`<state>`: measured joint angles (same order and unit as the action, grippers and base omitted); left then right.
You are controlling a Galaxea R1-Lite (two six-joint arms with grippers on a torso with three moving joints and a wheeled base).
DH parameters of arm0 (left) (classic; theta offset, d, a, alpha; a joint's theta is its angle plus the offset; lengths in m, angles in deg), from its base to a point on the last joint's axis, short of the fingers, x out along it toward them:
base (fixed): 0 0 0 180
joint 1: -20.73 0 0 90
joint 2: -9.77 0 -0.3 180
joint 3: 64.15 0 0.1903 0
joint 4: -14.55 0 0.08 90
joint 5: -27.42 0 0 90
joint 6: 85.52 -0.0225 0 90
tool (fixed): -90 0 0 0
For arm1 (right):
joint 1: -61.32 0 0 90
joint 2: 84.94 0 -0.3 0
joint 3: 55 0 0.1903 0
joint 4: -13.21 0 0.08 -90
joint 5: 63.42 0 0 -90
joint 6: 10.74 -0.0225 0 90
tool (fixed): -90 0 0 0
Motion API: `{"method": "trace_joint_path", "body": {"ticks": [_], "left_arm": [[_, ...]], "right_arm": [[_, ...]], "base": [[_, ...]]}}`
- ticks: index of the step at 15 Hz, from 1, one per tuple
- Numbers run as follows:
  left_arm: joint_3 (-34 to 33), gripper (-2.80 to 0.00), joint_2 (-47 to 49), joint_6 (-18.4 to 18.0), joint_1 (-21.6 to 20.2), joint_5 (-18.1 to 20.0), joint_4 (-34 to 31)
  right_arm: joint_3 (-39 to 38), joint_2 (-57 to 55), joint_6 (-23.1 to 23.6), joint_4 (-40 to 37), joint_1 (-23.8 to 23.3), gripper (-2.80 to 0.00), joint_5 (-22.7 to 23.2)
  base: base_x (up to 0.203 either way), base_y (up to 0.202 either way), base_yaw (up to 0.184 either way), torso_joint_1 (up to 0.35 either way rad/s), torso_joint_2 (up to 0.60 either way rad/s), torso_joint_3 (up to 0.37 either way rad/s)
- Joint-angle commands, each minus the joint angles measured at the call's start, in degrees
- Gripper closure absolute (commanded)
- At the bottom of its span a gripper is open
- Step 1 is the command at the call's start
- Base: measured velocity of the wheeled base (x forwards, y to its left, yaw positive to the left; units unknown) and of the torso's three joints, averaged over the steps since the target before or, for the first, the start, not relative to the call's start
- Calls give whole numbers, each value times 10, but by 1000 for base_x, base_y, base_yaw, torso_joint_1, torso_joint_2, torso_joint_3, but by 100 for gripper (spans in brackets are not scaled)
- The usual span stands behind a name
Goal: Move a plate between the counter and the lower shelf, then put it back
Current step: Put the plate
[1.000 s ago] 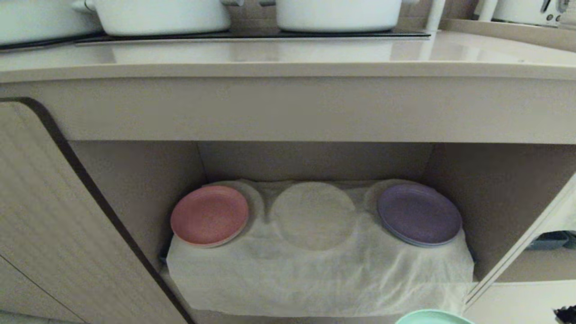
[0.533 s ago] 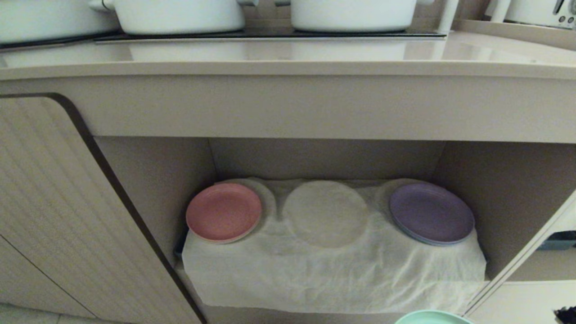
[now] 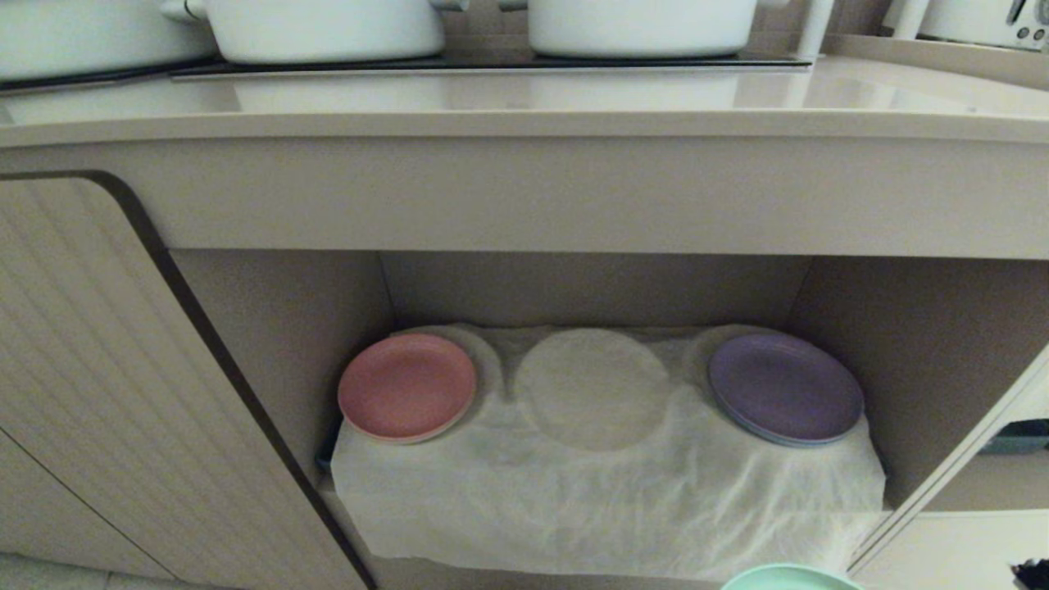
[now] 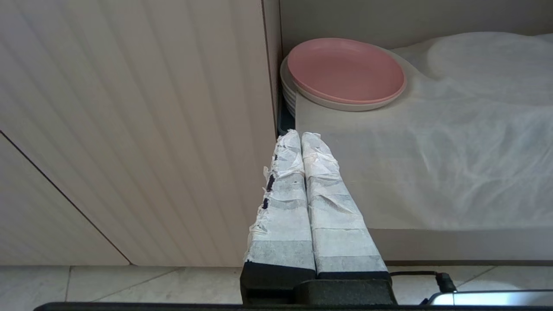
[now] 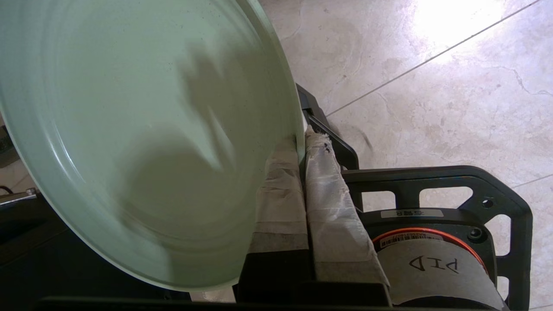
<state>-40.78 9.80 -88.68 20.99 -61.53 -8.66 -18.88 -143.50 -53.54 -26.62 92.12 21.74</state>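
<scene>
The mint-green plate is clamped by its rim in the right tool, whose taped fingers are closed on the edge; in the head view only a sliver of the plate is seen at the lower edge, low in front of the lower shelf and resting on neither surface. The left tool is held with its taped fingers pressed together on nothing, just outside the shelf's left wall, near the pink plate. On the shelf's white cloth, a bare round bump is seen between the pink plate and the purple plate. The table above carries white pots on a black hob panel. The step in hand is judged to be the carry between table and shelf; which way cannot be told. If the shelf is the goal, the plate must be brought level, carried under the table's thick front edge and set on the bare middle bump without the neighbours being knocked.
</scene>
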Motion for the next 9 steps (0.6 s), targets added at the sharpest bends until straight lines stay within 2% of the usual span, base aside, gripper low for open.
{"method": "trace_joint_path", "body": {"ticks": [1, 9], "left_arm": [[0, 0, 0, 0, 0, 0, 0], [0, 0, 0, 0, 0, 0, 0]], "right_arm": [[0, 4, -3, -2, 0, 0, -1], [6, 30, 3, -4, 0, 0, -6]], "base": [[0, 0, 0, 0, 0, 0], [0, 0, 0, 0, 0, 0]]}}
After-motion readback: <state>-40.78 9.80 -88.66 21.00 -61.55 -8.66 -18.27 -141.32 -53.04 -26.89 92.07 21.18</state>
